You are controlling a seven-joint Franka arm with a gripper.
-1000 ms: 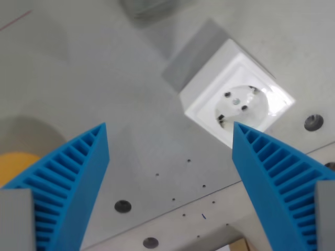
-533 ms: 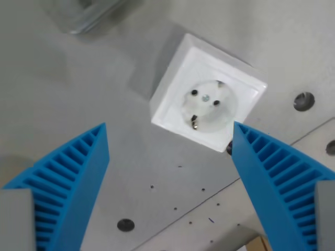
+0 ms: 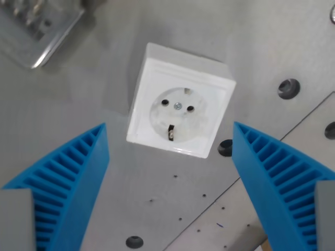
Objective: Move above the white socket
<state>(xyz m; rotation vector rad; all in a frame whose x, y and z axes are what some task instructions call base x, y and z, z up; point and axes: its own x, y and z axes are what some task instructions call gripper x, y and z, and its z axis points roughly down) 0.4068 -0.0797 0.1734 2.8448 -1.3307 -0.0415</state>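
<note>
The white socket [image 3: 179,102] is a square box with a round two-pin face, sitting on the grey table [image 3: 104,94] near the middle of the wrist view. My gripper [image 3: 170,130] hangs over it, open, with nothing between its fingers. One blue ribbed finger [image 3: 63,193] stands at the wrist view's lower left and the other at the lower right, both apart from the socket. The socket's lower edge lies about level with the fingertips.
A metal part [image 3: 31,29] lies at the wrist view's upper left corner. Dark round holes [image 3: 288,88] dot the table to the socket's right and below it. A plate edge runs diagonally across the lower right.
The camera has moved: the socket has shifted from the wrist view's right toward its centre and now faces the lens squarely. The metal part has come into view at upper left. The fingers stay equally spread.
</note>
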